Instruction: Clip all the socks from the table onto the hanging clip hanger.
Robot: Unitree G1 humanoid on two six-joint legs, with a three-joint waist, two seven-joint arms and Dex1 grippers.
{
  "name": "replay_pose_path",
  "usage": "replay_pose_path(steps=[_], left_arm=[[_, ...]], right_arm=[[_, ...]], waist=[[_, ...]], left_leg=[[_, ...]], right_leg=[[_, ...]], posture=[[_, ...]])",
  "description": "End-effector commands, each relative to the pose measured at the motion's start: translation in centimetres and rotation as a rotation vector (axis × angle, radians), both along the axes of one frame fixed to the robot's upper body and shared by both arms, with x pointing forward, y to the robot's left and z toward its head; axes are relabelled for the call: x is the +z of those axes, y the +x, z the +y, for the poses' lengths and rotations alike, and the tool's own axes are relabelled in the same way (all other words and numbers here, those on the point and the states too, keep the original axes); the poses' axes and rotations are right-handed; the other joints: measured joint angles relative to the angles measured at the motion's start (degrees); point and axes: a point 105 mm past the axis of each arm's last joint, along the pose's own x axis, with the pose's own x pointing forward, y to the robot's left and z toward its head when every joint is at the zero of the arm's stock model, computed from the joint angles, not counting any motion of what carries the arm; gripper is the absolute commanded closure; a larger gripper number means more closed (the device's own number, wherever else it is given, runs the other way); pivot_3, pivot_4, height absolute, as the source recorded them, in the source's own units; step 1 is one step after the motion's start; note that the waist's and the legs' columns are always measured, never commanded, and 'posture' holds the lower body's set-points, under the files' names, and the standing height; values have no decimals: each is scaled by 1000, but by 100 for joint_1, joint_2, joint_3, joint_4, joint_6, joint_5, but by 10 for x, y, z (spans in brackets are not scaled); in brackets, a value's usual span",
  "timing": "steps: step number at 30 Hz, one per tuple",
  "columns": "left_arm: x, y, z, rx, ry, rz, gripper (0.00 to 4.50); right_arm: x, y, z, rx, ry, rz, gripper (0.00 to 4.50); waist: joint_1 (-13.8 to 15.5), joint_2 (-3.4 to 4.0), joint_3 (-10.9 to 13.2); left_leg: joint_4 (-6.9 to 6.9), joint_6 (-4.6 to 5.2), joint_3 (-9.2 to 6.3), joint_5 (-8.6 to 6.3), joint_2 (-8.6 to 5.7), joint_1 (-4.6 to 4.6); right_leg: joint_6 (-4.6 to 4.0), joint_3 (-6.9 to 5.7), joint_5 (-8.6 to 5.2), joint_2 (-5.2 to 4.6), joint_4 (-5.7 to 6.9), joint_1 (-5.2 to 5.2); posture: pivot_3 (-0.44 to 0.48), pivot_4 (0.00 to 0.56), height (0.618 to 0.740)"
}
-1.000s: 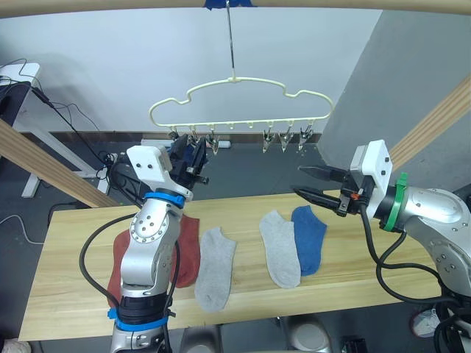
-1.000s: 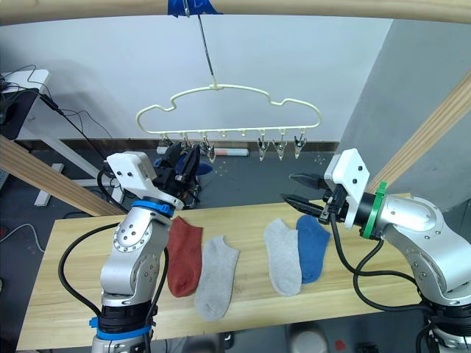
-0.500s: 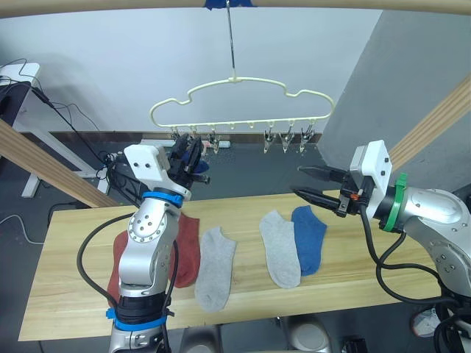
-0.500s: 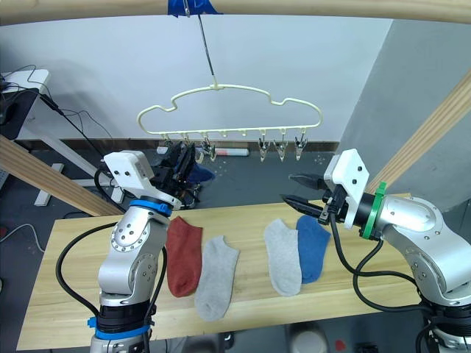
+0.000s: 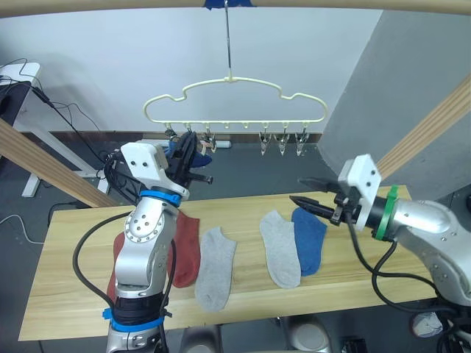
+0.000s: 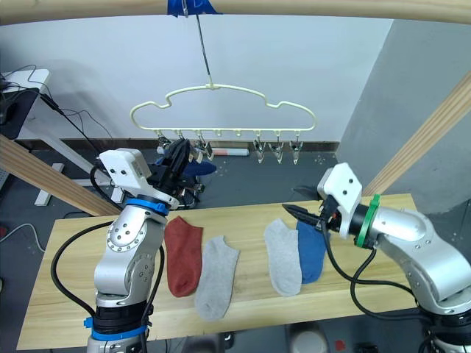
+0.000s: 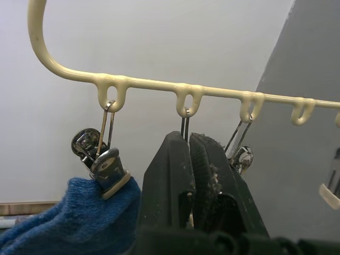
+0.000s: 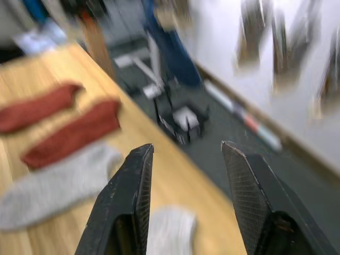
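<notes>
A thin cream-yellow clip hanger (image 5: 234, 99) with a wavy outline hangs by its long metal hook from a round pale pole, a row of small silver clips dangling under its lower bar. The left gripper (image 7: 189, 159) is raised to the far-left end of that row, its black fingers pressed together around the wire loop of the second clip; what lies between them is hidden by the fingers. A fuzzy blue sock (image 7: 79, 218) hangs pinched in the clip just beside it, partly cut off from view. Below, on the table (image 5: 73, 294) of pale planked wood with visible grain, soft knit socks lie flat: a rust-red sock (image 5: 187, 250) half hidden behind the left arm, with another red edge showing at the arm's far-left side, then a grey sock (image 5: 215, 268), a second grey sock (image 5: 280, 247) and a second blue sock (image 5: 310, 239) touching it. The right gripper (image 5: 307, 194) hovers above the right-hand blue sock, its pointed fingers spread apart and holding nothing.
</notes>
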Motion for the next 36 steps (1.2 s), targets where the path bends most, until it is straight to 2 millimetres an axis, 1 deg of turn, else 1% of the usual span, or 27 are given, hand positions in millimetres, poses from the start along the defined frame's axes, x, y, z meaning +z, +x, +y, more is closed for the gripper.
replay_pose_path(steps=[1, 3, 5, 6, 10, 12, 16, 19, 21, 22, 23, 24, 25, 27, 28, 31, 34, 36], left_arm=[[8, -7, 3, 3, 15, -29, 4500], [7, -8, 4, 0, 22, -21, 4500], [7, -9, 3, -4, 28, -17, 4500], [6, -9, 3, -6, 30, -17, 4500], [7, -9, 2, -14, 27, -13, 4500], [7, -9, 1, -16, 26, -12, 4500], [7, -9, 2, -15, 23, -5, 4500], [6, -9, 1, -22, 21, 1, 4500], [6, -9, 1, -23, 21, 1, 4500], [6, -9, 1, -23, 21, 1, 4500], [7, -10, 2, -22, 21, 1, 4500], [7, -10, 3, -24, 17, 4, 4500], [7, -10, 4, -25, 15, 7, 4500], [8, -11, 5, -31, 15, 8, 4500], [8, -11, 5, -36, 14, 9, 4500], [10, -12, 9, -46, 16, 19, 4500], [13, -13, 12, -69, 6, 32, 4500], [16, -14, 12, -103, -9, 47, 4500]], right_arm=[[-35, 6, -12, -251, -9, 56, 1496], [-68, 8, -19, -390, -13, 118, 781], [-92, 11, -25, -482, -31, 146, 139], [-100, 13, -28, -515, -36, 150, 139], [-125, 23, -29, -554, -33, 151, 139], [-130, 30, -31, -579, -13, 146, 139], [-134, 44, -36, -638, 49, 153, 139], [-147, 54, -36, -680, 87, 218, 139], [-155, 54, -34, -684, 84, 263, 139], [-156, 53, -34, -682, 79, 271, 139], [-162, 50, -35, -690, 56, 292, 139], [-166, 47, -35, -688, 37, 307, 495], [-169, 44, -35, -686, 23, 318, 674], [-171, 41, -36, -683, 10, 322, 1280], [-170, 41, -36, -681, 7, 317, 1650], [-165, 41, -34, -670, 2, 285, 2555], [-159, 39, -31, -636, -17, 247, 3582], [-149, 39, -29, -590, -24, 205, 4281]], waist=[[2, 0, 0], [2, 0, 0], [-7, 2, 1], [-16, 2, 1], [-24, 3, 2], [-26, 4, 2], [-29, 6, 4], [-27, 7, 4], [-24, 7, 4], [-24, 7, 4], [-17, 7, 3], [-12, 7, 3], [-11, 7, 3], [-10, 7, 3], [-11, 7, 3], [-10, 7, 3], [-6, 7, 3], [-3, 7, 3]], left_leg=[[2, 0, 0, 0, 1, 0], [-2, -1, -2, 0, 3, 1], [-4, -2, -1, 0, 3, 2], [-4, -2, -1, 0, 4, 5], [0, -2, 3, 0, 0, 7], [0, -2, 6, 1, -1, 8], [-3, -2, 8, 1, 5, 9], [-1, -2, 8, 1, 3, 8], [-1, -2, 7, 0, 4, 8], [-2, -2, 6, 0, 4, 8], [-2, -1, 5, 0, 4, 8], [-2, -1, 3, 0, 4, 8], [-2, -1, 2, 0, 5, 8], [-2, -1, 1, 0, 5, 9], [-2, -2, 1, 0, 5, 9], [-2, -2, 1, 1, 4, 11], [-1, -2, 1, 1, 4, 11], [-1, -2, 1, 1, 4, 11]], right_leg=[[0, 0, 0, 0, 1, 0], [0, -1, 0, 3, 1, 0], [0, 4, 0, 3, 2, -3], [1, 12, 0, 1, 2, -4], [14, 19, 7, 1, -1, -4], [12, 16, 8, 10, -1, -4], [4, 11, 12, 19, 1, -4], [3, 17, 13, 15, -1, -4], [2, 15, 14, 12, 0, -4], [2, 14, 14, 13, 0, -3], [2, 14, 14, 12, 0, -3], [2, 14, 14, 12, 0, -3], [2, 14, 14, 12, 0, -2], [2, 15, 14, 11, 0, -2], [2, 13, 14, 11, 0, -1], [2, 13, 14, 12, 2, 0], [2, 12, 14, 12, 2, 0], [2, 13, 14, 11, 1, 0]], posture=[[-265, 327, 740], [-260, 331, 740], [-260, 331, 740], [-260, 331, 740], [-251, 333, 740], [-251, 333, 740], [-251, 333, 740], [-251, 333, 740], [-251, 333, 740], [-235, 328, 740], [-233, 327, 740], [-233, 327, 740], [-228, 326, 740], [-228, 326, 740], [-228, 326, 740], [-228, 326, 740], [-224, 322, 740], [-224, 322, 740]])
